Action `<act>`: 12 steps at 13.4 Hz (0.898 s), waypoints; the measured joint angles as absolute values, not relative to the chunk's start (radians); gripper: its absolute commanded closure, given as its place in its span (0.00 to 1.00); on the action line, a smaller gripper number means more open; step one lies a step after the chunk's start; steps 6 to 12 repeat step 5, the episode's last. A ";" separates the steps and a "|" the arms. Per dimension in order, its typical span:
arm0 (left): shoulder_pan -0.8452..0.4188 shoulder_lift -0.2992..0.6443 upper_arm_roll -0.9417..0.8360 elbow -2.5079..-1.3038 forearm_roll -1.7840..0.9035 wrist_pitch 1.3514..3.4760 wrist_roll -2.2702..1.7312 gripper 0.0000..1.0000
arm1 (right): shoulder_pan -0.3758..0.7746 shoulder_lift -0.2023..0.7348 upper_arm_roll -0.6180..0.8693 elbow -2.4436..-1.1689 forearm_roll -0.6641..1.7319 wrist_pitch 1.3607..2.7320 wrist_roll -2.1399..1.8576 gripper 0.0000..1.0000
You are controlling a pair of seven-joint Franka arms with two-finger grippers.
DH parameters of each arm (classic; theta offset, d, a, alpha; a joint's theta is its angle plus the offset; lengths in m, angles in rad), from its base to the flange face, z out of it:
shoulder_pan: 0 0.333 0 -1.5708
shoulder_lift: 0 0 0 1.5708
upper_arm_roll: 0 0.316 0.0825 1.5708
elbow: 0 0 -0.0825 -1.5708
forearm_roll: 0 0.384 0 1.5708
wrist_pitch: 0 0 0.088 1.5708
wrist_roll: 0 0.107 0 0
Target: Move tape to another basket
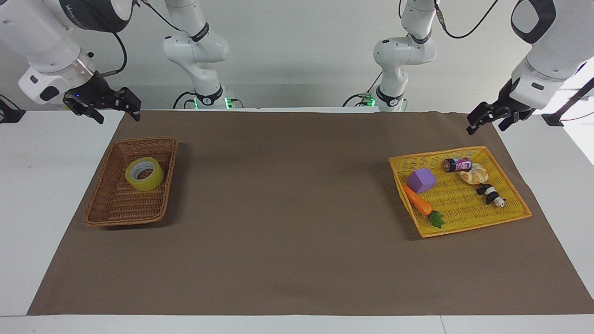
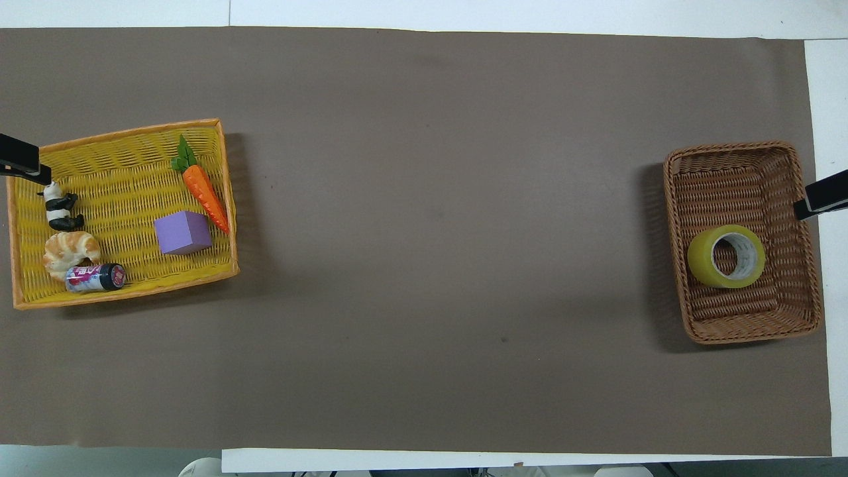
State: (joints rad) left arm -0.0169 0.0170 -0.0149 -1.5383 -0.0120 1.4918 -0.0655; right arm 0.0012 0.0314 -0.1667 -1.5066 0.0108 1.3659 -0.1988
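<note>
Right now the tape (image 1: 144, 173) lies flat in the brown basket (image 1: 105, 196), under and close to the right gripper (image 1: 103, 106), whose fingers are wide apart and hold nothing.

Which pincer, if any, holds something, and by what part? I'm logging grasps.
Neither. The tape lies untouched in the brown basket; the right pincer and left pincer are both open, up in the air.

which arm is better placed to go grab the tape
Right. The right gripper, fingers open, is raised at the end of the table where the brown basket holds the tape. The left gripper waits up by the yellow basket.
</note>
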 measured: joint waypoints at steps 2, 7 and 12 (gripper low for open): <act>-0.017 0.016 -0.016 -1.538 -0.012 1.491 -0.065 0.00 | 0.000 0.031 -0.167 -1.506 0.010 1.366 -0.198 0.00; -0.017 0.016 -0.015 -1.539 -0.012 1.491 -0.065 0.00 | -0.008 0.032 -0.166 -1.506 0.009 1.366 -0.197 0.00; -0.017 0.016 -0.015 -1.539 -0.012 1.491 -0.065 0.00 | -0.008 0.032 -0.166 -1.506 0.009 1.366 -0.197 0.00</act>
